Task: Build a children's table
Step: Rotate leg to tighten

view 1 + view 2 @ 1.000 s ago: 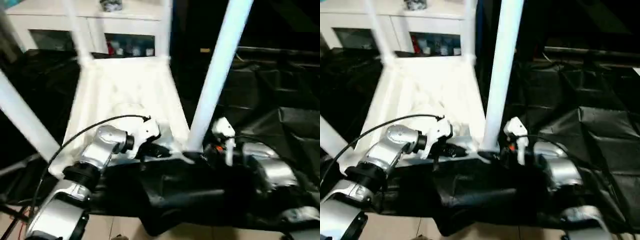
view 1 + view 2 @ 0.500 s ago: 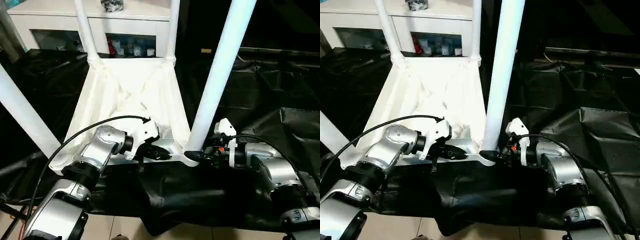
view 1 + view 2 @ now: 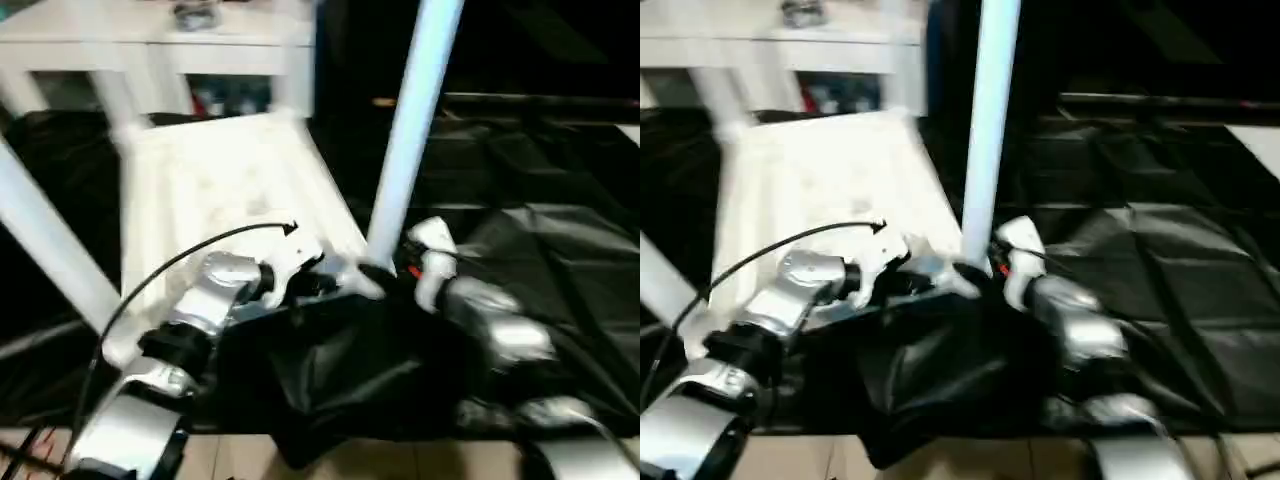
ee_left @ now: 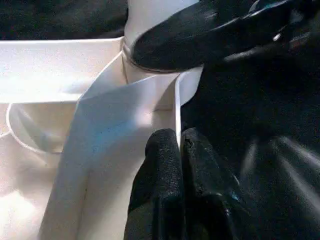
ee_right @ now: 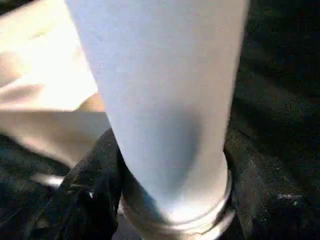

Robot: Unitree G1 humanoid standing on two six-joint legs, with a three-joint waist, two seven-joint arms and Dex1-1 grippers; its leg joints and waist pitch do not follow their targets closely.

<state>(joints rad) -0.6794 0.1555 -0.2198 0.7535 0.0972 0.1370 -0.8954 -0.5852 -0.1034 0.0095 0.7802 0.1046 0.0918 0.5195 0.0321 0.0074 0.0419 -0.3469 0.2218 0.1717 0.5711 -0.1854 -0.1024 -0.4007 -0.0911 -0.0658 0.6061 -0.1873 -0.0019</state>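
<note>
A big sheet of crinkly black plastic [image 3: 540, 260] covers the work surface in front of me. On it lies the white plastic table top [image 3: 215, 190], upside down, so I look into its ribbed underside. Behind it stands a white cabinet with glass doors [image 3: 150, 60].

Four long white tube legs stick up from the corners of the top. The near right leg [image 3: 410, 130] is the one closest to my grippers. It rises tall out of its round corner socket [image 4: 150, 65]. The near left leg [image 3: 50, 245] leans out to the left side. The two far legs [image 3: 115, 100] stand by the cabinet.

My silver left arm [image 3: 190, 320] reaches in from the left, with a thin black cable [image 3: 170, 260] arching over it. My left gripper [image 4: 180, 145] is pinched tight on the thin white near edge wall of the top [image 4: 176, 115], just beside the corner socket. One black finger [image 4: 162, 155] is inside the wall and the other is outside.

My right gripper [image 3: 385, 272] comes in from the right, low down at the bottom of the near right leg. Its black fingers [image 4: 200, 35] wrap around the base of the leg, right above the socket ring, and touch it on both sides.
</note>
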